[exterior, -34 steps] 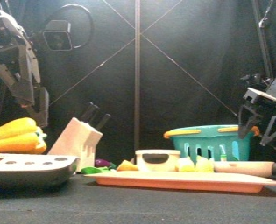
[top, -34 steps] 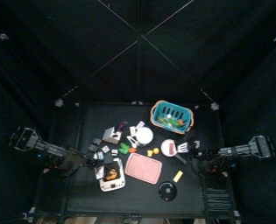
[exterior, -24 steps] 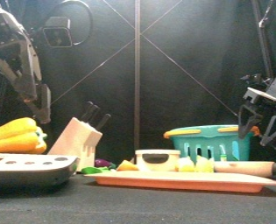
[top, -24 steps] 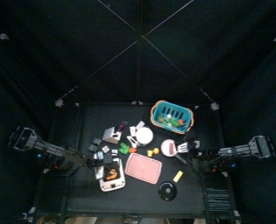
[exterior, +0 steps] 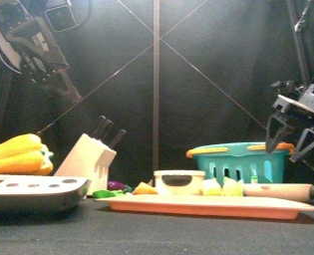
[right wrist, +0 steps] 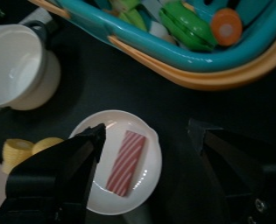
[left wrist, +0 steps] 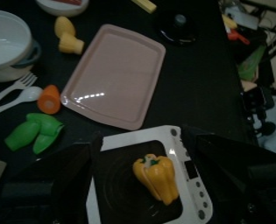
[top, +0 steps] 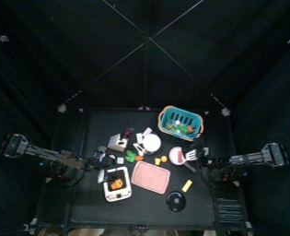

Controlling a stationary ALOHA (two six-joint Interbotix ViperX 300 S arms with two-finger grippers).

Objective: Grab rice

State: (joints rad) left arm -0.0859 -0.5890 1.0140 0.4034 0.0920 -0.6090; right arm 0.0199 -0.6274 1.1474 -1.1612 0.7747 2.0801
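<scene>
Looking down from above, we see the right gripper [top: 199, 165] at the right side of the small black table [top: 92, 124] and the left gripper [top: 101, 168] at the table's left side.

In the right wrist view the right pincer stands wide and holds nothing. Between its jaws lies a round white frying pan with a red-and-pink streaked bacon strip [right wrist: 128, 164] on it. A teal plastic basket with an orange rim [right wrist: 193, 63] fills the upper right of that frame. A round white bowl [right wrist: 17, 66] sits at the left edge.

In the left wrist view the left pincer's dark jaws stand well apart, holding nothing, over a white toy stove [left wrist: 194, 188] that carries a yellow bell pepper [left wrist: 158, 177]. A flat pink tray [left wrist: 116, 74] lies in mid-frame.

We cannot pick out rice with certainty. The white bowl shows a pale inside, at the upper left of the left wrist view, and its contents are unclear.
</scene>
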